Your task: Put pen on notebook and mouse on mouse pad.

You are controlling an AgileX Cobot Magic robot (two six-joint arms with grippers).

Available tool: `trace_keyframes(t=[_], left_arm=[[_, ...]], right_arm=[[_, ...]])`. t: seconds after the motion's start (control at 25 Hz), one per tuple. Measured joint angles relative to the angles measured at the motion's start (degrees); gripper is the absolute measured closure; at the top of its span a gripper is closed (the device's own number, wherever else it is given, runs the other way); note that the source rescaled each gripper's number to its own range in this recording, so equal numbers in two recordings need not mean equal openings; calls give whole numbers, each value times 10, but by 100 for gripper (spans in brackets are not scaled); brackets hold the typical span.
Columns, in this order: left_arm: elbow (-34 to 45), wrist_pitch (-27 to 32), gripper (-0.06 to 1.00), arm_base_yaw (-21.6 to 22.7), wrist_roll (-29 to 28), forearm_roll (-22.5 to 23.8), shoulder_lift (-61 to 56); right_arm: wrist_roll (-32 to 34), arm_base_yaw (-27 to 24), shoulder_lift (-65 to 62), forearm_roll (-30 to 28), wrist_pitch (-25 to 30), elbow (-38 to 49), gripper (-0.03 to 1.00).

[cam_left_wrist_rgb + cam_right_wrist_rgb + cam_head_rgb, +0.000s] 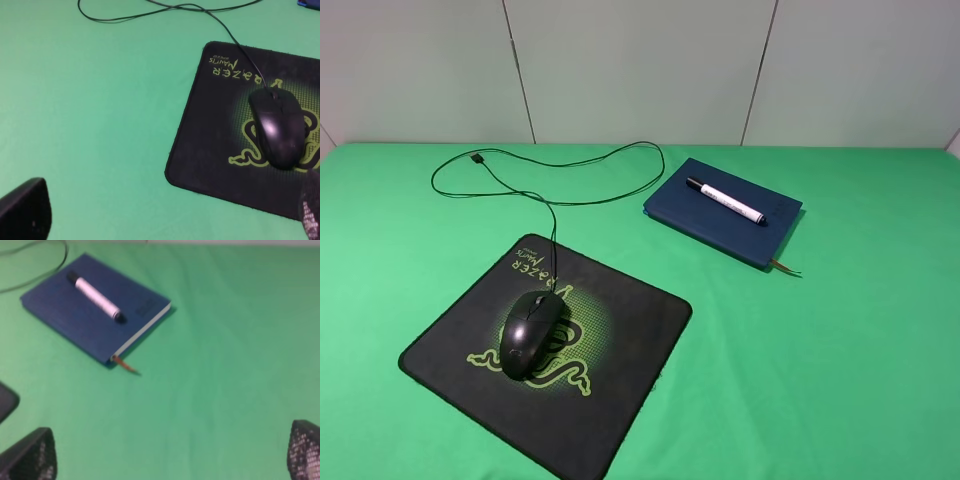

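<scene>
Two placements look finished: lower left, the glossy black oval mouse [532, 333] sits on the square black cloth mouse pad [620, 330]; upper right, the white-barrelled pen [727, 201] lies across the navy hardcover notebook [705, 225]. Both pincers, left gripper [165, 215] and right gripper [172, 455], stand spread, empty. Snagging the thin black cable [560, 165] could drag the mouse off.

The whole counter [840, 380] is seen from high up front. The mouse pad [215, 145] gets looked down on by the left wrist, the notebook [90, 320] by the right; both are shared with overhead.
</scene>
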Motion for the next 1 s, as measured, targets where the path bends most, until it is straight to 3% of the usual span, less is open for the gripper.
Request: trace_keyframes(t=[0.32,1.0], left_arm=[[0,0,-6,0,0,0,0],[0,0,-6,0,0,0,0]], right_arm=[[-1,-34,-47,0,4,7,-3],[-1,-36,-47,2,4,7,-3]])
